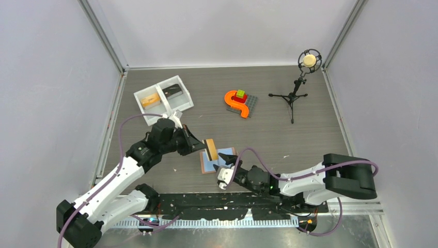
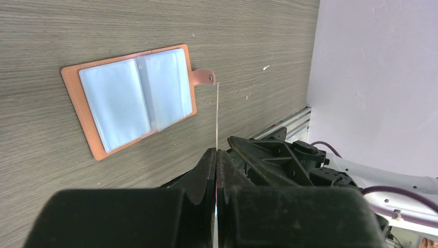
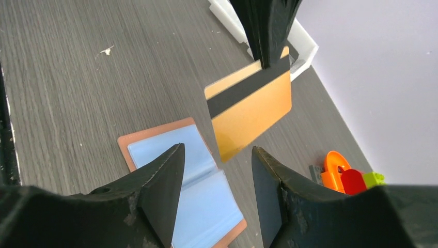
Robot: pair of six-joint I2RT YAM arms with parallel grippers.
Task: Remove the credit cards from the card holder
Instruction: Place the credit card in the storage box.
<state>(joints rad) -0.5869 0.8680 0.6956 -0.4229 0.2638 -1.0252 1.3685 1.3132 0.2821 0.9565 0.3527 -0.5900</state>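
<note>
The table (image 1: 289,139) is the largest thing in view. The white tray (image 1: 138,95), with a dark card (image 1: 172,91) in it, is set well beyond the card holder (image 1: 209,164) to its far left, on the left arm's side, and is judged the likely drop place. The holder is laid open, pockets up, long axis left to right. The right gripper (image 1: 225,166) is poised over the holder's near right part, jaws apart and empty. Above the holder's left half, the left gripper (image 1: 203,146) is clamped on the top edge of a gold credit card (image 3: 250,111), which is held on edge with its long axis running near to far.

The gold card (image 3: 250,111), pinched in the left fingers (image 3: 266,31), hangs over the card holder's (image 3: 170,150) far-left part; the right fingers (image 3: 162,191) crowd its near-right part. Bare table (image 1: 310,134) lies open toward the right edge.
</note>
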